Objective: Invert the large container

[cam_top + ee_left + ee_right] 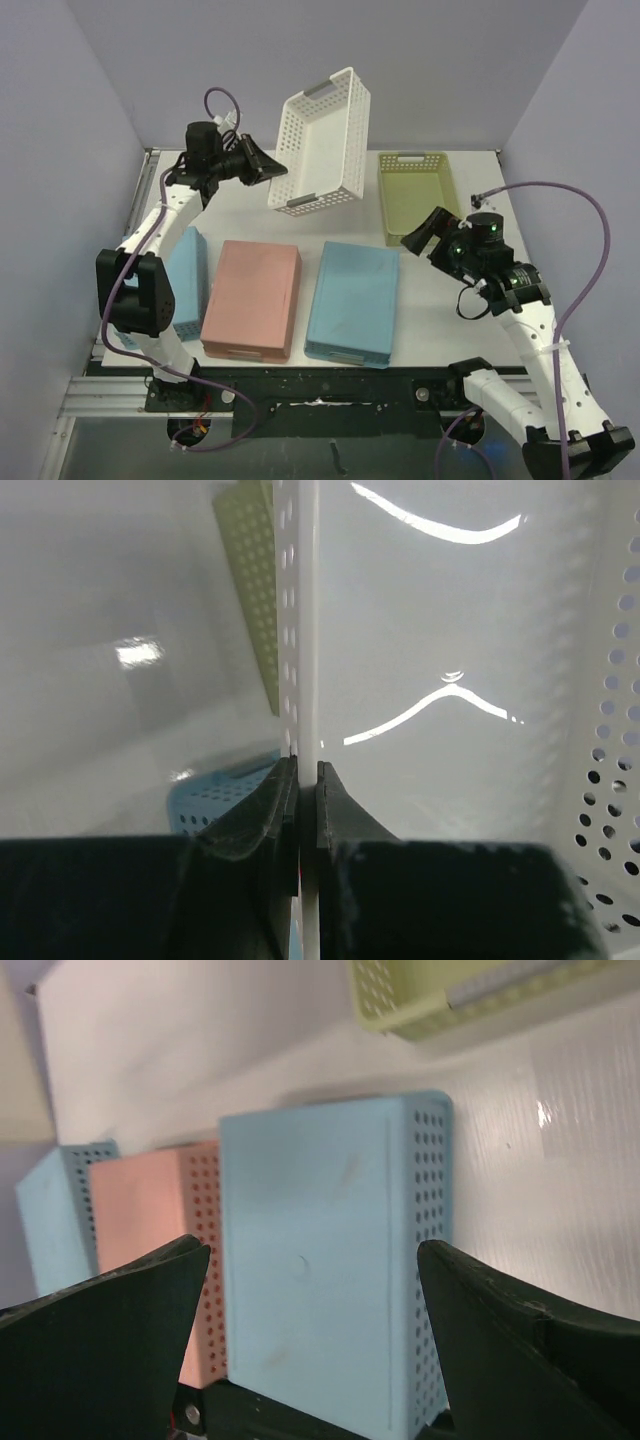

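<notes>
1. Right now, the left tool (268,165) is clamping shut on a side wall of the large white container (325,140), which is hanging tipped on edge above the back of the table (440,320).
2. The right tool (430,232) is waiting released, grasping nothing, near the yellow basket (415,190).
3. I'd be rolling that wrist slowly, since a thin-wall pinch may slip, then lowering the container mouth-down before releasing.

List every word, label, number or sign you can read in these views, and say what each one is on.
None: no text can be read in any view.
The white basket, yellow-green basket, pink basket, large blue basket and small blue basket are plain, with no print or label showing.
The left arm and right arm show no legible marking.
</notes>
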`<action>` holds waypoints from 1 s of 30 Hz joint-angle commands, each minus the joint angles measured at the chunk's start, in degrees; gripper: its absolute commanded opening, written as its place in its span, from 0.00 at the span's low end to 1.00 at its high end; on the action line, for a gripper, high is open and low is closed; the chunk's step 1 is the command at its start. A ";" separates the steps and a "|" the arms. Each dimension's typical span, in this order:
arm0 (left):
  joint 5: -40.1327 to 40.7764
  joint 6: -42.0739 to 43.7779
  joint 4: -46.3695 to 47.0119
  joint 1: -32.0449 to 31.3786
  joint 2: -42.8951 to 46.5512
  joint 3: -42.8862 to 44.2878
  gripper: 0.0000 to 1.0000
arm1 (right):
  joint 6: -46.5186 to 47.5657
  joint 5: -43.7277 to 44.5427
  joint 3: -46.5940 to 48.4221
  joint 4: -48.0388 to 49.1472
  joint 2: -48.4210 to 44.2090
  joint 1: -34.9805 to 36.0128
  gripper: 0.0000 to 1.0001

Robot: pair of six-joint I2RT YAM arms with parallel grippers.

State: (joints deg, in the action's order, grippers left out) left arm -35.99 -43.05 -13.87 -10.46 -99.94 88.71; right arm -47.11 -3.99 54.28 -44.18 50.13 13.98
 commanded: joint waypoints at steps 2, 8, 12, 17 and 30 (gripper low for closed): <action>-19.29 -21.55 36.46 1.23 3.83 -9.38 0.00 | 2.20 -0.18 9.32 6.96 2.74 0.61 0.89; -20.84 -34.31 53.70 2.32 2.04 -15.90 0.00 | 2.32 -0.77 14.95 8.29 5.57 1.17 0.89; -6.73 -10.67 18.25 3.67 5.86 -10.90 0.00 | 0.92 0.45 15.57 5.35 5.67 1.35 0.89; 28.78 10.78 -10.85 -0.95 6.93 1.97 0.00 | 0.07 4.47 13.28 3.33 2.28 1.57 0.89; 94.00 38.23 -16.85 -10.36 -2.60 11.69 0.00 | -2.18 3.00 8.70 3.12 3.12 1.67 0.89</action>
State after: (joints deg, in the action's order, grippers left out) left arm 32.05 -17.39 -35.07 -19.68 -100.16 99.44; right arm -48.66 0.45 63.51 -42.76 52.10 15.11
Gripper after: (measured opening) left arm 0.038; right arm 0.888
